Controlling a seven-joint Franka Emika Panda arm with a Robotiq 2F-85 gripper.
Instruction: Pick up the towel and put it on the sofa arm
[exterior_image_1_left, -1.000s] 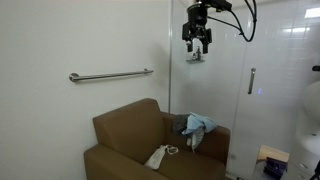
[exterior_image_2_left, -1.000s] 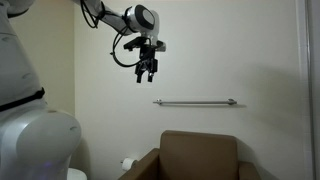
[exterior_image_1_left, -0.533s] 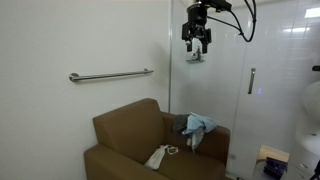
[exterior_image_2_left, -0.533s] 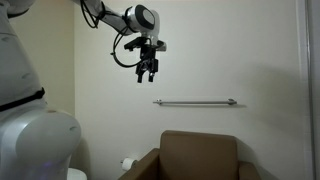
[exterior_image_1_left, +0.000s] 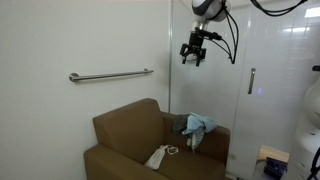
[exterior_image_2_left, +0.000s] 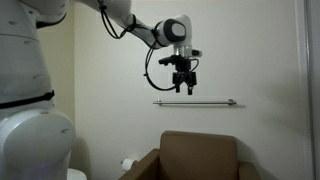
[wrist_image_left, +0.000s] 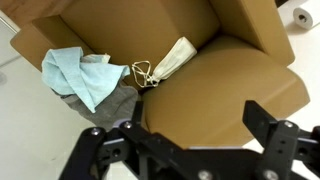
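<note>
The dark grey towel (wrist_image_left: 108, 103) lies bunched on the image-left side of the brown armchair, partly under a light blue cloth (wrist_image_left: 85, 72). It also shows in an exterior view (exterior_image_1_left: 183, 123). The sofa arm (wrist_image_left: 250, 25) is bare; it shows in both exterior views (exterior_image_1_left: 108, 162) (exterior_image_2_left: 142, 166). My gripper (wrist_image_left: 195, 125) is open and empty, high above the chair in both exterior views (exterior_image_1_left: 193, 52) (exterior_image_2_left: 183, 86), with its fingers over the seat.
A small whitish cloth (wrist_image_left: 172, 60) lies on the seat (wrist_image_left: 215, 85). A metal grab bar (exterior_image_1_left: 110, 75) runs along the wall behind the chair. A glass door with a handle (exterior_image_1_left: 250, 80) stands beside it. A toilet roll (wrist_image_left: 300, 15) sits beyond the sofa arm.
The arm has swung sideways along the wall and a little lower, now above the chair. The gripper stays open. The cloths have not moved.
</note>
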